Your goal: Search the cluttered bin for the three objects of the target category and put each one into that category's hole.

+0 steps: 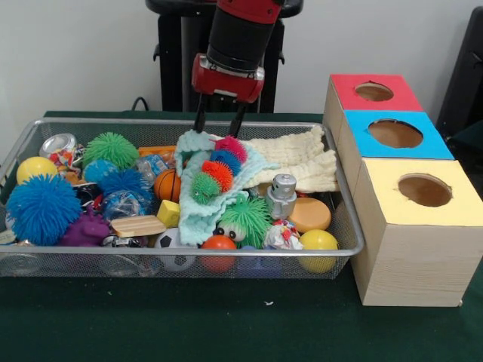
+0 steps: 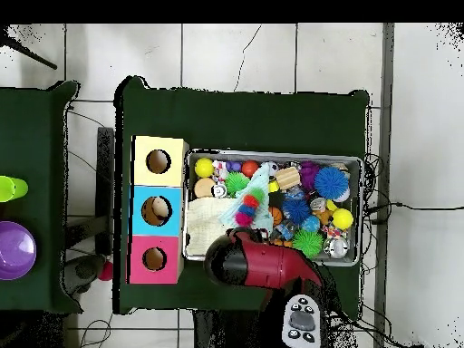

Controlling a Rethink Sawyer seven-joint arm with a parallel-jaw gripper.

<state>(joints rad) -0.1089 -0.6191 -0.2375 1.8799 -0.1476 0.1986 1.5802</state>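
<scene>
A wire mesh bin point(image 1: 353, 226) holds many toys: a big blue spiky ball point(image 1: 41, 209), a green spiky ball point(image 1: 111, 148), a multicolour spiky caterpillar point(image 1: 217, 172) on a teal cloth point(image 1: 195, 215), a small basketball point(image 1: 167, 185), two yellow balls point(image 1: 318, 241) and a silver robot figure point(image 1: 282, 196). To the bin's right stand three boxes with round holes, topped red point(image 1: 375, 92), blue point(image 1: 395, 134) and yellow point(image 1: 425, 190). My gripper point(image 1: 217, 131) hangs open over the bin's back rim, just above the teal cloth, holding nothing. In the overhead view the arm point(image 2: 258, 263) hides it.
A cream cloth point(image 1: 298, 158) lies at the bin's back right. A wooden block point(image 1: 138, 225), an orange disc point(image 1: 309, 214) and a can point(image 1: 59, 145) are among the clutter. Overhead, a button panel shows on my arm, and a purple bowl point(image 2: 14, 249) sits on a side table.
</scene>
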